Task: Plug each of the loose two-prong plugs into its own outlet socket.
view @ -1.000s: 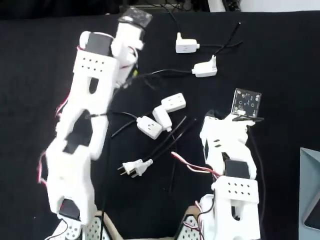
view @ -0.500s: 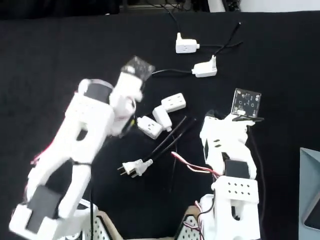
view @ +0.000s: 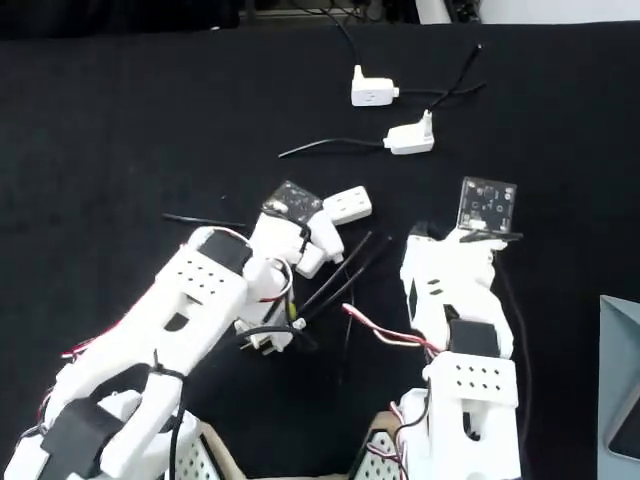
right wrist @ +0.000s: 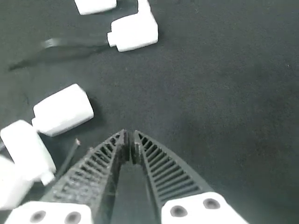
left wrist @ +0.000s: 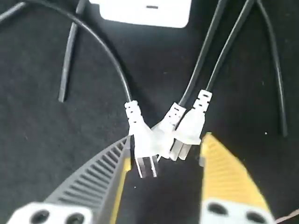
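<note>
Your left end effector (left wrist: pixel 166 142) is spread wide, straddling three white two-prong plugs (left wrist: pixel 145 142) bunched together on the black desk (view: pixel 100 130), with their prongs pointing in between the jaws. Your right end effector (right wrist: pixel 130 140) is pinched closed on nothing, above bare desk near three outlet sockets (right wrist: pixel 63 109). Two more outlets (view: pixel 373 90) lie well apart at the far side.

Black tabletop (view: pixel 90 120) — pale strip (view: pixel 560 10) along far edge
</note>
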You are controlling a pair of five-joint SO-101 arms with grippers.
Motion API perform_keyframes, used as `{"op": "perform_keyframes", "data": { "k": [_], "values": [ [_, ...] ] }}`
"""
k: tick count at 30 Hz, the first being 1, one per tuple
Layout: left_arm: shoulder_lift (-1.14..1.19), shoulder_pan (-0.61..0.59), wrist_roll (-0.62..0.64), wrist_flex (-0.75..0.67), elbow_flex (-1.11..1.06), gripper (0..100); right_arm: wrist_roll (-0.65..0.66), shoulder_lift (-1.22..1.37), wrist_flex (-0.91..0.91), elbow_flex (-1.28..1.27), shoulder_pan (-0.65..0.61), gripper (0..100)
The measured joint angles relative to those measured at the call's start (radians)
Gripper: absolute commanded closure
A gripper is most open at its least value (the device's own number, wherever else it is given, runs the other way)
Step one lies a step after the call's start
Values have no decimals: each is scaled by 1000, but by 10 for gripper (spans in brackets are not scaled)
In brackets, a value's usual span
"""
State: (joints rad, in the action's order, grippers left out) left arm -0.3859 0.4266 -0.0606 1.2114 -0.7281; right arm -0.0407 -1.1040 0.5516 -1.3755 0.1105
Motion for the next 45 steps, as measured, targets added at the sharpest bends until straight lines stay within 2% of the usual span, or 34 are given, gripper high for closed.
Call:
{"op": "perform_keyframes", "data": {
  "k": [3,6,10,13,18,22,25,28,31,34,45],
  "values": [
    [-14,-23,-3,44,5,733,29,0,103,54,-37,983],
    [-78,-104,-25,117,21,733,35,0,236,137,-104,983],
    [-247,-288,-52,150,12,733,37,0,423,252,-241,982],
    [-399,-443,-57,144,-63,731,37,0,483,288,-325,982],
    [-651,-667,-57,25,-292,729,37,0,519,293,-454,982],
    [-830,-766,9,-129,-517,728,29,17,586,330,-575,982],
    [-948,-830,77,-218,-641,728,-41,95,634,391,-663,982],
    [-1059,-941,132,-242,-680,728,-141,218,649,463,-732,979],
    [-1148,-1036,172,-249,-715,728,-252,365,649,532,-807,900],
    [-1218,-1092,178,-249,-744,728,-336,519,649,592,-875,837],
    [-1352,-1117,178,-216,-764,728,-516,953,646,839,-988,835]
  ]
}}
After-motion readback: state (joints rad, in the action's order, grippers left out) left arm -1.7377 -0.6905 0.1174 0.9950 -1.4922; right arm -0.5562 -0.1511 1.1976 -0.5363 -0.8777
